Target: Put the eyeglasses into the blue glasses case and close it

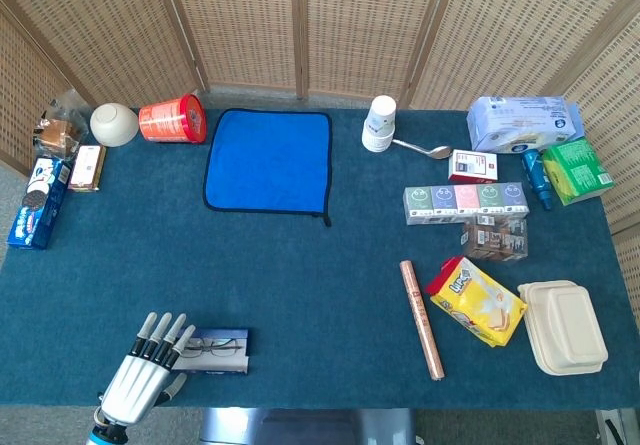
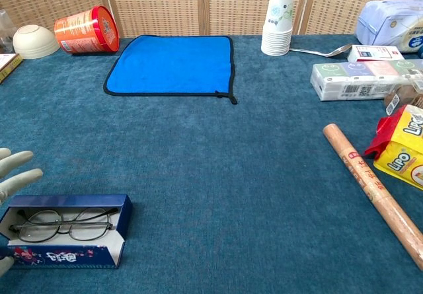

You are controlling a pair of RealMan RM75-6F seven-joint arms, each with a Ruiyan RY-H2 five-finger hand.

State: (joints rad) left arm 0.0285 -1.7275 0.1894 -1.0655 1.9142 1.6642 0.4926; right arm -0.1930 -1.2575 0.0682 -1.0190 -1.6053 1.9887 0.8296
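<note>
The blue glasses case (image 2: pixel 79 201) lies at the table's near left edge, with the eyeglasses (image 2: pixel 63 220) folded inside it. Its lid (image 2: pixel 63 256) stands tilted up on the near side, showing a patterned blue face. My left hand (image 1: pixel 145 377) hovers at the case's left end with its fingers (image 2: pixel 14 172) straight and spread, and a fingertip shows beside the lid's near left corner. In the head view the case (image 1: pixel 228 350) looks narrow, with the eyeglasses (image 1: pixel 212 345) showing inside. My right hand shows in neither view.
A blue cloth (image 1: pixel 268 160), a tipped red can (image 1: pixel 172 120) and a bowl (image 1: pixel 113 123) sit at the back left. Stacked paper cups (image 1: pixel 379 123), a brown roll (image 1: pixel 422 318), a yellow snack bag (image 1: pixel 478 300) and a food box (image 1: pixel 563 327) fill the right side.
</note>
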